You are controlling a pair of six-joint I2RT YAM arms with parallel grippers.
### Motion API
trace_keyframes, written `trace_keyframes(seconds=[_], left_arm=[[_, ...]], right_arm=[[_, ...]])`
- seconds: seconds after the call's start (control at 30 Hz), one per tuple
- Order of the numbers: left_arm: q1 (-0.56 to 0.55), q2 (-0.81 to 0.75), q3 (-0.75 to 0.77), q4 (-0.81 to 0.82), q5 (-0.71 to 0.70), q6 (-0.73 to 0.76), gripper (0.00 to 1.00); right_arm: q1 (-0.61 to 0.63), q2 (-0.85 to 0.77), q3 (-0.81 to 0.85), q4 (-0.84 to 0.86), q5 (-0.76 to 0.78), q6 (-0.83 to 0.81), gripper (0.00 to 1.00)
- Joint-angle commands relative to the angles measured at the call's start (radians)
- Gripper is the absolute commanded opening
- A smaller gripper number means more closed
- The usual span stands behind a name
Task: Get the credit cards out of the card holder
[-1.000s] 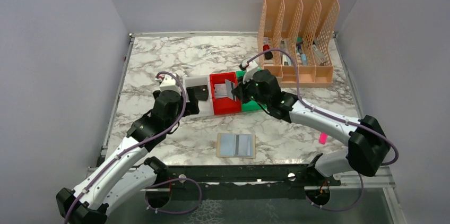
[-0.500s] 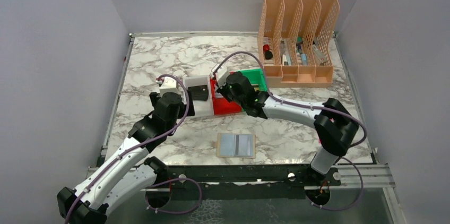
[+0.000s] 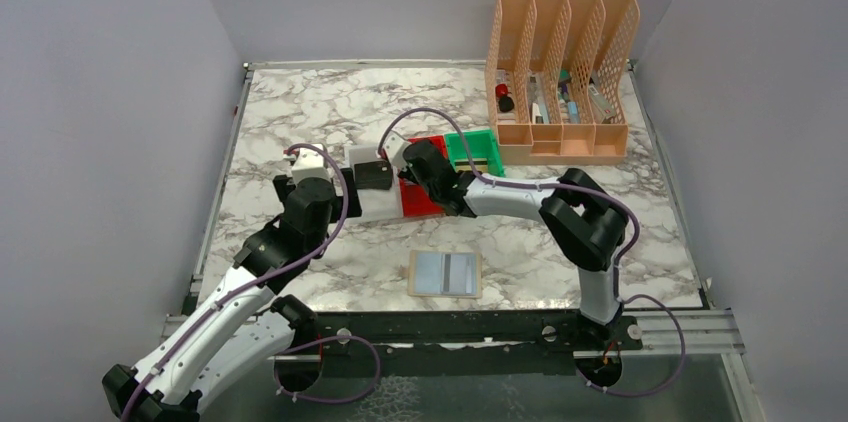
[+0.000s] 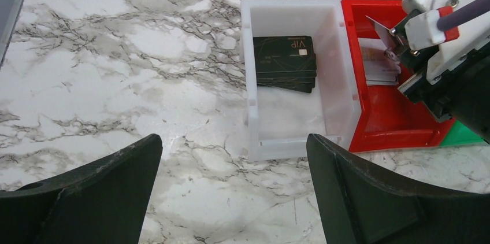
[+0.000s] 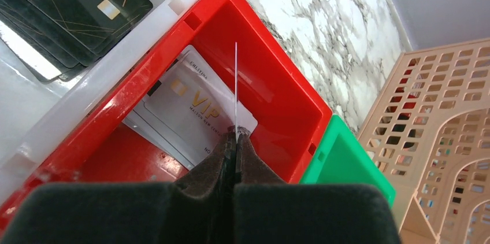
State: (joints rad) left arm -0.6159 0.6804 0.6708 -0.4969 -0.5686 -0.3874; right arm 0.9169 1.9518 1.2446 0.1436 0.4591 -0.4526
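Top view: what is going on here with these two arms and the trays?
The right hand is shut on a silvery grey card, held on edge over the red tray, where pale cards already lie. Black cards sit in the white tray. The left hand is open and empty nearby. The card holder lies open on the table.

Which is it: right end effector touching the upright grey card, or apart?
Touching. The right wrist view shows the end effector shut on the card, seen edge-on over the red tray.
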Motion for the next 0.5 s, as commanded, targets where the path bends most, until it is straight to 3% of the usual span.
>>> trace_keyframes(seconds=[0.0, 0.27, 0.47], left_arm=[[0.007, 0.005, -0.002, 0.006, -0.019, 0.008, 0.99], [0.010, 0.007, -0.004, 0.007, -0.013, 0.007, 0.99], [0.011, 0.006, -0.004, 0.009, -0.013, 0.006, 0.99]], right_arm=[[0.007, 0.044, 0.029, 0.060, 0.043, -0.092, 0.03], [0.007, 0.087, 0.040, 0.062, 0.041, -0.129, 0.07], [0.007, 0.072, 0.052, -0.030, -0.045, -0.041, 0.14]])
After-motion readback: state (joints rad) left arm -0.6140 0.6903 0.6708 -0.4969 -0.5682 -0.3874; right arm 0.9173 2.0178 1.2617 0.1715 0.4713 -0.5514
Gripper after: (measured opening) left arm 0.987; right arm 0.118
